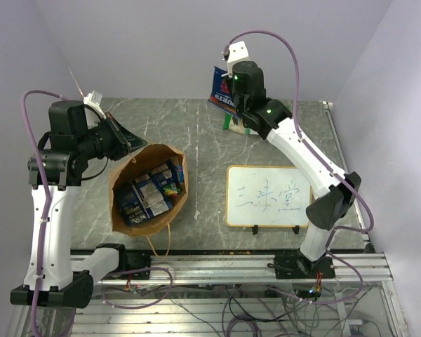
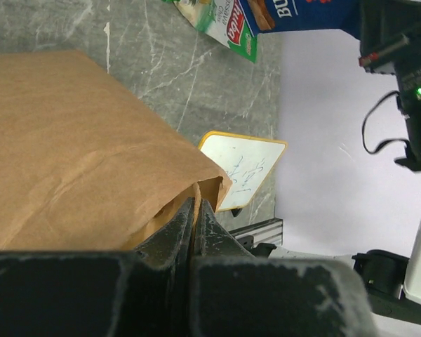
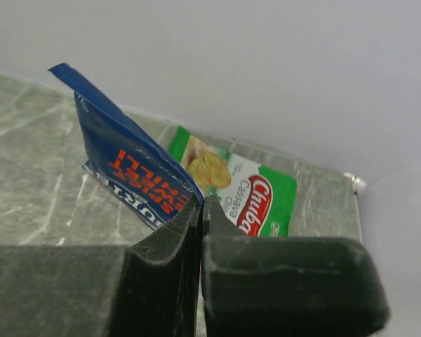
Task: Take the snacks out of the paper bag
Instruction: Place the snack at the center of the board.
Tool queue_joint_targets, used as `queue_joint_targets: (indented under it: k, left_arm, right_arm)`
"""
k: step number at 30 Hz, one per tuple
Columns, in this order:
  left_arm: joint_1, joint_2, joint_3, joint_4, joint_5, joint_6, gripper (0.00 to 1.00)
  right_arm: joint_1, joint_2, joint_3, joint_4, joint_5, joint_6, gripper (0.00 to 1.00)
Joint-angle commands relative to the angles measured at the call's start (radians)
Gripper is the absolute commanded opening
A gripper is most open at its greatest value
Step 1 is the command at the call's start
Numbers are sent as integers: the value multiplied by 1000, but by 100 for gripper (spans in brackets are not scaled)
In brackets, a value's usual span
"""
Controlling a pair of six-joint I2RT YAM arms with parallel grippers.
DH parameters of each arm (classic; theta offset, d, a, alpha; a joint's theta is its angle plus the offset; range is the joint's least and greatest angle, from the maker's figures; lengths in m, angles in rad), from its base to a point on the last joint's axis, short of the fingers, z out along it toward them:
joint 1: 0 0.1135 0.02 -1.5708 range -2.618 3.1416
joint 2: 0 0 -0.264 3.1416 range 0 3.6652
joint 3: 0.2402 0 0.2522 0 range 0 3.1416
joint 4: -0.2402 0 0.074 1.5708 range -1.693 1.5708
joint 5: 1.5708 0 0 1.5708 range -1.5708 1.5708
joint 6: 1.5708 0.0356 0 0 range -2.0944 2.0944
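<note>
Step in hand: unloading, partway through.

The right gripper [image 3: 201, 208] has its fingers pressed together on one edge of a blue packet [image 3: 126, 172]. The packet stands out from the pinch, well apart from the paper bag [image 1: 118, 209], beyond it and to its right, over the far side of the table [image 1: 196, 140]. It looks lifted off the surface and not yet set down (judged mostly from the top view).

A green packet [image 3: 249, 196] lies flat on the table just beside the blue one, equally far from the bag. It is already out.

The left gripper [image 2: 195, 208] has its fingers shut tight on the bag's rim, with brown paper nipped between them at the far-left side of the mouth. Its job appears to be steadying the bag and keeping the mouth open.

Several more snacks [image 1: 151, 193] lie inside the bag and show through the open mouth. They are blue and teal (count uncertain, they overlap). The task is well short of done.

Next move, as a judgement:
- The right gripper lowers the blue packet next to the green one and lets go.
- It then goes back to the bag's mouth with fingers spread and comes in from above, inside the rim.
- The left pinch should hold, or the bag may slide or fold shut.

The whiteboard [image 1: 268, 195] sits right of the bag, under the return path, so the arm wants height there.
</note>
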Motion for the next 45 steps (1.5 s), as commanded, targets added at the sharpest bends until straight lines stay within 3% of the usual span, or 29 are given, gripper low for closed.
queue_joint_targets:
  k: [1, 8, 19, 27, 37, 45]
  left_arm:
    - [0, 3, 13, -3, -20, -1, 7]
    - [0, 53, 68, -40, -9, 39, 7]
    - [0, 126, 110, -66, 6, 108, 7]
    - [0, 160, 135, -66, -1, 124, 7]
    - [0, 123, 96, -40, -18, 80, 7]
    - [-1, 18, -33, 120, 80, -35, 7]
  right_arm:
    - [-81, 62, 45, -50, 11, 161, 0]
    - [-229, 181, 82, -90, 3, 263, 0]
    - [-411, 301, 144, -118, 90, 270, 0]
    - [-415, 409, 119, -151, 203, 317, 0]
    - [-292, 706, 306, -143, 73, 367, 0]
    - [-278, 698, 224, 24, -116, 495, 0]
